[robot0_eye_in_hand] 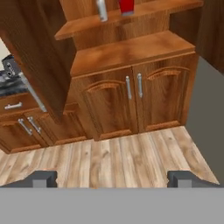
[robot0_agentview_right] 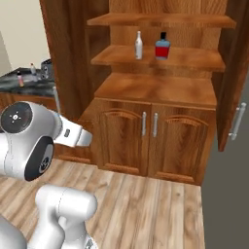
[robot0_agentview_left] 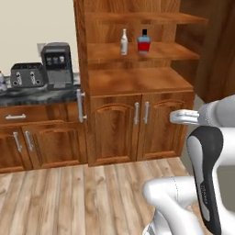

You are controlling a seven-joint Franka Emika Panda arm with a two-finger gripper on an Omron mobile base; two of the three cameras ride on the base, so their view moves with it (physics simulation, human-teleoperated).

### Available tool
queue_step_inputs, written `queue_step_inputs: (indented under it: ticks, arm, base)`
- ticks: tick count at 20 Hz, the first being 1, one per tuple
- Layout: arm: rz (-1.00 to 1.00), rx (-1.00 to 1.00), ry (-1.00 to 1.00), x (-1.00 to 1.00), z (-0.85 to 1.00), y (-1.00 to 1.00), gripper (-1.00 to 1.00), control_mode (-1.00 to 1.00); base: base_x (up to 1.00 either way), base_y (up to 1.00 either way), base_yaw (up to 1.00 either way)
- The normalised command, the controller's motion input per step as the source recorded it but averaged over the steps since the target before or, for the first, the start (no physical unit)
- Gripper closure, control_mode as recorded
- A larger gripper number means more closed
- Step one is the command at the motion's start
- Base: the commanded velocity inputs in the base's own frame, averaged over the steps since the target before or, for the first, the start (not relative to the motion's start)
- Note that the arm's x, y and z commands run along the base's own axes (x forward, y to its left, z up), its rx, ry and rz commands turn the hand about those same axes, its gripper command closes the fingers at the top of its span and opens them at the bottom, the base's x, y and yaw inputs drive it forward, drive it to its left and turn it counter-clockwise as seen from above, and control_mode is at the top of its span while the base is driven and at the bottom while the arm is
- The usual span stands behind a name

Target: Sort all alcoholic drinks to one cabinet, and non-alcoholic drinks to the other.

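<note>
With our pincer [robot0_eye_in_hand: 112,178] wide and empty, we face the shelf at an angle, seeing the white bottle [robot0_agentview_left: 124,41] beside the red-labelled bottle [robot0_agentview_left: 144,42].

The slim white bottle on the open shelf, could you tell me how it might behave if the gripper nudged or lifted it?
The white bottle stands tall and narrow, so a sideways nudge would probably tip it. Its round body would likely roll once down. The red bottle stands close beside it, so a toppling bottle might strike it.

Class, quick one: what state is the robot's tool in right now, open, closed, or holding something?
Tool: open, fingertips wide apart, holding nothing, with wood floor between them.
</note>
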Motion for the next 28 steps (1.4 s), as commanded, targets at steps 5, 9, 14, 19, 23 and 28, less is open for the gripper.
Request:
queue_step_inputs:
  ticks: [5,9,14,19,23,28]
  arm:
    - [0.0,0.0,0.0,0.0,0.0,0.0,-1.0,1.0]
    - [0.0,0.0,0.0,0.0,0.0,0.0,-1.0,1.0]
    - [0.0,0.0,0.0,0.0,0.0,0.0,-1.0,1.0]
    - [0.0,0.0,0.0,0.0,0.0,0.0,-1.0,1.0]
    - [0.0,0.0,0.0,0.0,0.0,0.0,-1.0,1.0]
    - [0.0,0.0,0.0,0.0,0.0,0.0,-1.0,1.0]
  base:
    - [-0.45,0.93,0.0]
    - [0.01,1.0,0.0]
    - [0.23,1.0,0.0]
    - [0.62,1.0,0.0]
    - [0.91,0.86,0.0]
    - [1.0,0.6,0.0]
